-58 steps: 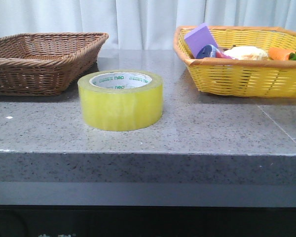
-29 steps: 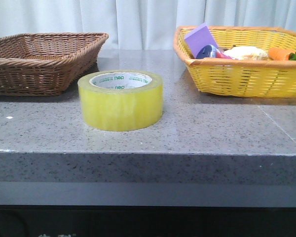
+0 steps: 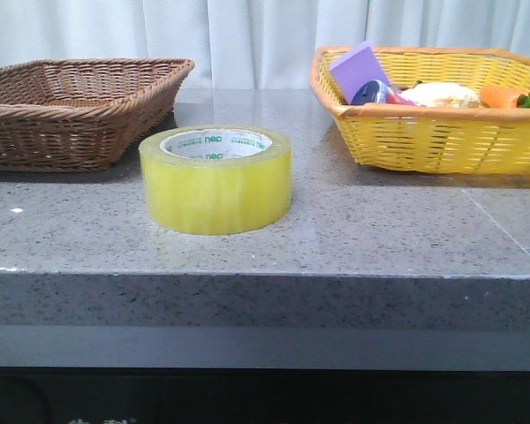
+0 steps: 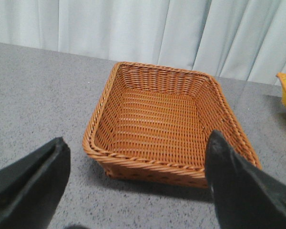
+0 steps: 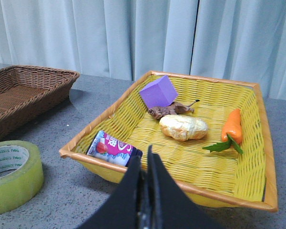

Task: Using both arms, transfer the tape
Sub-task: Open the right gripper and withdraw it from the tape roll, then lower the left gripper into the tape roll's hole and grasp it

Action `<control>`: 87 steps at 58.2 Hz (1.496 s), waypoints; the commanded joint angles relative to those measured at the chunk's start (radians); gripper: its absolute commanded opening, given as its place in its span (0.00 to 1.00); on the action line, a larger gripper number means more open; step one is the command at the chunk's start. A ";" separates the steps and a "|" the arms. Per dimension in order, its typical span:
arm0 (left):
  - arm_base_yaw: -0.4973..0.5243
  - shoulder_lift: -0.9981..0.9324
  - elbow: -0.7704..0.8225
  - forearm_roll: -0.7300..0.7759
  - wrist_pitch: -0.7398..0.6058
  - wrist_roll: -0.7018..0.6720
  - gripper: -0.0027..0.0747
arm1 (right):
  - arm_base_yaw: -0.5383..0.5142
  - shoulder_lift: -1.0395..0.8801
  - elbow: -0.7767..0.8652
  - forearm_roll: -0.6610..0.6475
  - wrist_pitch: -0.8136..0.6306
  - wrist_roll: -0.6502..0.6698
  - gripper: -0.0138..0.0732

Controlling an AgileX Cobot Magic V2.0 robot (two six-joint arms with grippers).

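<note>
The tape (image 3: 215,179), a wide yellow translucent roll with a white core printed in green, lies flat on the grey stone table (image 3: 380,238) between the two baskets. It also shows in the right wrist view (image 5: 12,174), off to the side of the fingers. My left gripper (image 4: 138,157) is open and empty, its fingers wide apart in front of the brown basket (image 4: 164,126). My right gripper (image 5: 145,160) is shut with nothing in it, just before the yellow basket's rim (image 5: 219,188). Neither gripper shows in the front view.
A brown wicker basket (image 3: 75,106) stands at the back left, empty. A yellow wicker basket (image 3: 442,132) at the back right holds a purple block (image 5: 157,92), a bread roll (image 5: 183,127), a carrot (image 5: 232,125) and a pink packet (image 5: 113,148).
</note>
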 commanded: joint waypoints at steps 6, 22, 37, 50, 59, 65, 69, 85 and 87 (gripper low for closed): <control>-0.046 0.126 -0.120 -0.012 0.129 -0.003 0.76 | -0.005 0.007 -0.024 0.017 -0.118 -0.010 0.02; -0.266 0.394 -0.285 -0.055 0.308 -0.003 0.76 | -0.005 0.007 -0.024 0.017 -0.127 -0.010 0.02; -0.443 0.667 -0.454 -0.186 0.306 -0.003 0.76 | -0.005 0.007 -0.024 0.017 -0.126 -0.010 0.02; -0.476 0.856 -0.574 -0.199 0.335 -0.003 0.76 | -0.005 0.007 -0.024 0.017 -0.126 -0.010 0.02; -0.476 0.943 -0.611 -0.246 0.337 -0.003 0.76 | -0.005 0.007 -0.024 0.017 -0.126 -0.010 0.02; -0.476 0.993 -0.626 -0.260 0.337 -0.003 0.76 | -0.005 0.007 -0.024 0.017 -0.126 -0.010 0.02; -0.476 1.023 -0.636 -0.264 0.329 -0.003 0.76 | -0.005 0.007 -0.024 0.017 -0.126 -0.010 0.02; -0.482 1.086 -0.681 -0.267 0.327 -0.003 0.75 | -0.005 0.007 -0.024 0.017 -0.127 -0.010 0.02; -0.485 1.086 -0.683 -0.267 0.327 -0.003 0.73 | -0.005 0.007 -0.024 0.017 -0.127 -0.010 0.02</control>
